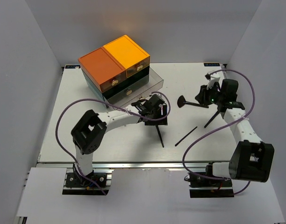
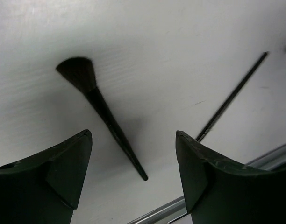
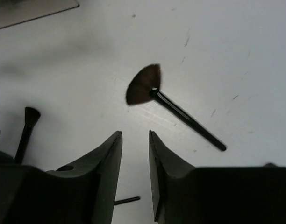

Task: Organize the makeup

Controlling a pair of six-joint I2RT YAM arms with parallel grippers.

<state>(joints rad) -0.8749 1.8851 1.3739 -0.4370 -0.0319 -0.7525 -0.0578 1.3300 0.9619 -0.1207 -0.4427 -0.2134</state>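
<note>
Left wrist view shows the left pincer [image 2: 132, 135] wide open and empty above the flat brush [image 2: 100, 108] lying on the bench [image 2: 180, 46], so it should drop straight, straddle the thin handle and close squarely.

you have on hand: black-handled brushes, four in all. one fan brush [image 1: 182, 100]; one flat-headed brush [image 2: 103, 112]; one thin stick-like brush [image 1: 186, 136], its tip too small for you to make out; one further slender brush [image 1: 210, 121]. orange-topped drawer box [image 1: 116, 63], one.
</note>
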